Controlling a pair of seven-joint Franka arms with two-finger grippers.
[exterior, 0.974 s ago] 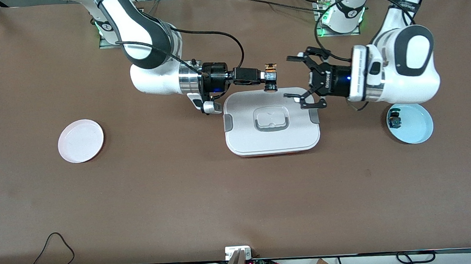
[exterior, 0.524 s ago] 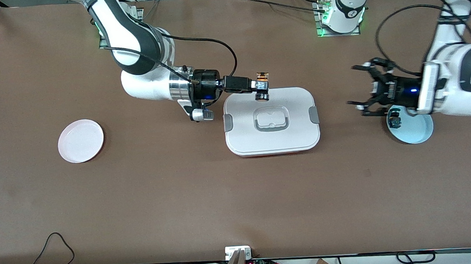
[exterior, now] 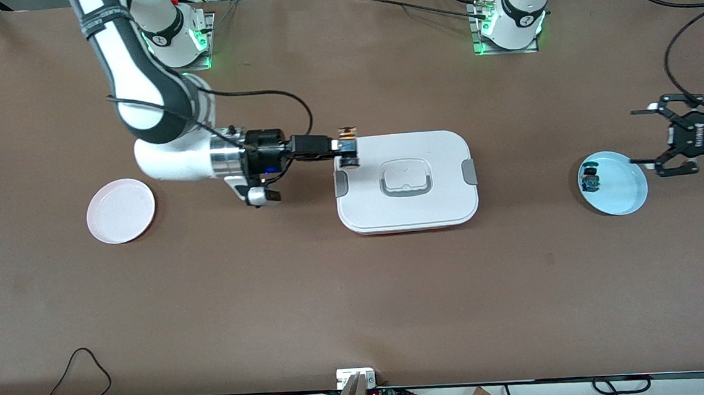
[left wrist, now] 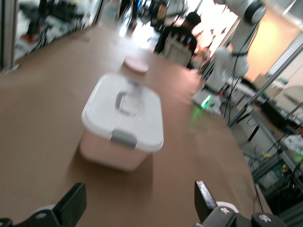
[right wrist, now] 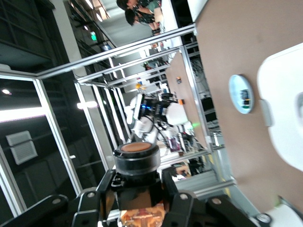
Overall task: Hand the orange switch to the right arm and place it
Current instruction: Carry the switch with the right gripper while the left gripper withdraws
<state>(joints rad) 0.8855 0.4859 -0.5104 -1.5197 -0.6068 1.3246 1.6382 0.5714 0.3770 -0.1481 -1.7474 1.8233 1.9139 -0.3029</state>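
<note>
Holding the orange switch (exterior: 349,146) pinched fast in its jaws, right gripper (exterior: 341,148) hangs over the edge of the white lidded box (exterior: 405,181) at the end nearest the right arm (exterior: 153,106), in the middle of the worktop (exterior: 359,296). Reaching out level from that arm, with the switch at the very tip, its long axis crosswise to the jaws: orange-capped end lower in the front view, metal legs higher. Judged the goal for setting it down: pink plate (exterior: 120,210), empty, toward the right arm's end of the worktop, well apart from the switch and lying back past the wrist, so calls for a swing away from the box. Left gripper (exterior: 670,136), jaws spread wide and holding nothing, moves away past the rim of the blue plate (exterior: 612,183) at the other end, much farther from the pink plate. On the blue plate, a second small switch (exterior: 590,178). Shown close only in the right wrist view: switch (right wrist: 137,165) clamped at its body, round orange cap (right wrist: 136,148) clear of the fingers. Shown also in the left wrist view: open fingertips (left wrist: 71,204) with nothing between, box (left wrist: 123,125) and pink plate (left wrist: 136,65) off in the distance.
</note>
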